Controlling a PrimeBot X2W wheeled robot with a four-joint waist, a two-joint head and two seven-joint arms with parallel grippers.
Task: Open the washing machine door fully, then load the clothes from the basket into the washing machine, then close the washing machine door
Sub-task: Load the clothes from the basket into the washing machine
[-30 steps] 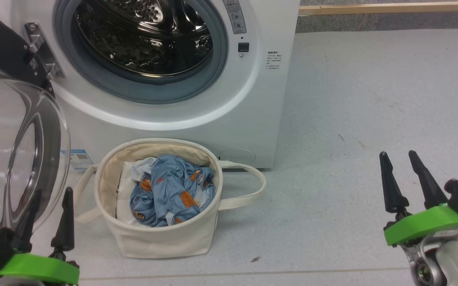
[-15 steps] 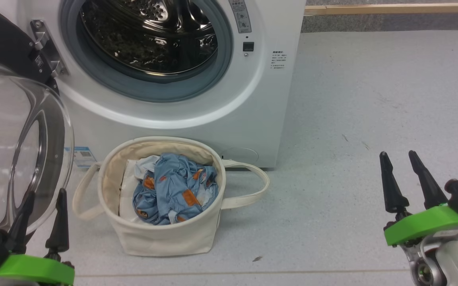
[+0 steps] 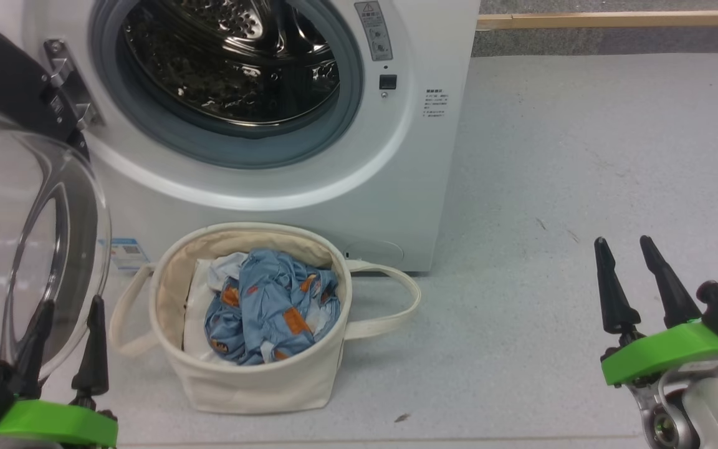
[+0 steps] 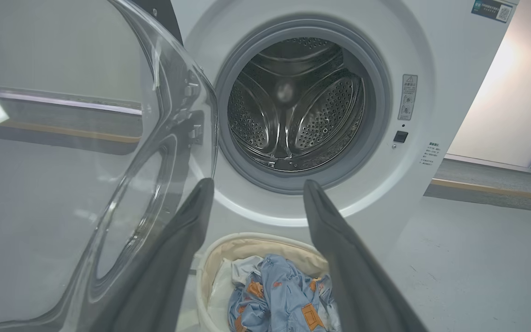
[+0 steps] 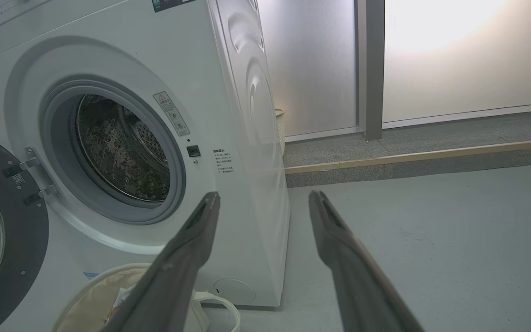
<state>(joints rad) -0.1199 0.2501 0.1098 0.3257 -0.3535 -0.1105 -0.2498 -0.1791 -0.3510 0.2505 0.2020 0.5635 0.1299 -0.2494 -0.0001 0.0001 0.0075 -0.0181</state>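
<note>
Grey warning label (image 3: 373, 29) and blue label (image 3: 123, 251) on washing machine (image 3: 421, 187), print unreadable.

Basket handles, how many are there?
2. The left handle loops out from the basket on its left side; the right handle loops out on its right side. None seems hidden.

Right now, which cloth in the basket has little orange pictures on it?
The light blue garment, crumpled on top in the middle of the basket. The white cloth tucked along the basket's left side is plain, with no pictures.
</note>
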